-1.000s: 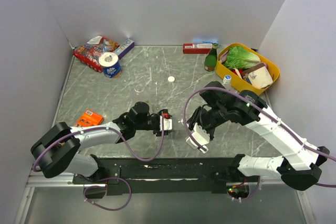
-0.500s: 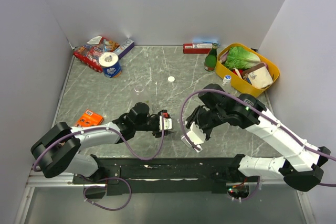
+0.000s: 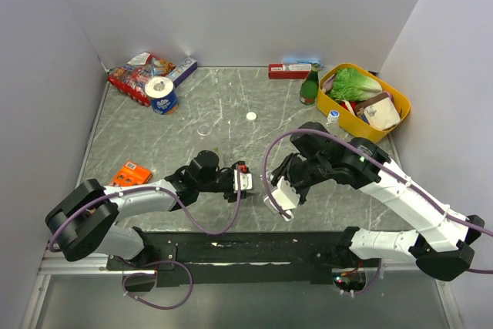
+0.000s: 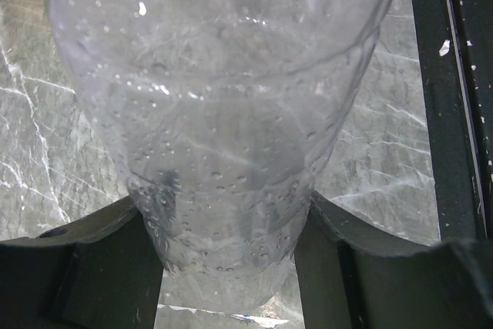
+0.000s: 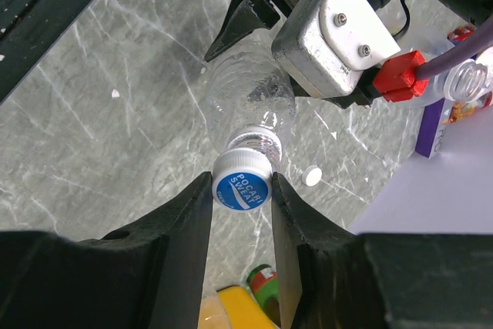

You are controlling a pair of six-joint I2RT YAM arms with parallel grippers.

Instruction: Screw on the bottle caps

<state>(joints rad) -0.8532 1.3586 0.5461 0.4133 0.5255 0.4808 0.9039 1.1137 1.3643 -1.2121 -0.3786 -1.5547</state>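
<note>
Clamped in left gripper (image 4: 227,246), filling mid-frame of left wrist view: small clear plastic bottle (image 4: 223,113), w/ round white plastic cap (image 5: 241,186) w/ blue centre on its neck, centre of right wrist view, pinched by right gripper (image 5: 242,192).

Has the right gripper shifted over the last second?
Yes. In the top view the right gripper turned a little, its fingers shifting slightly toward the back wall.
</note>
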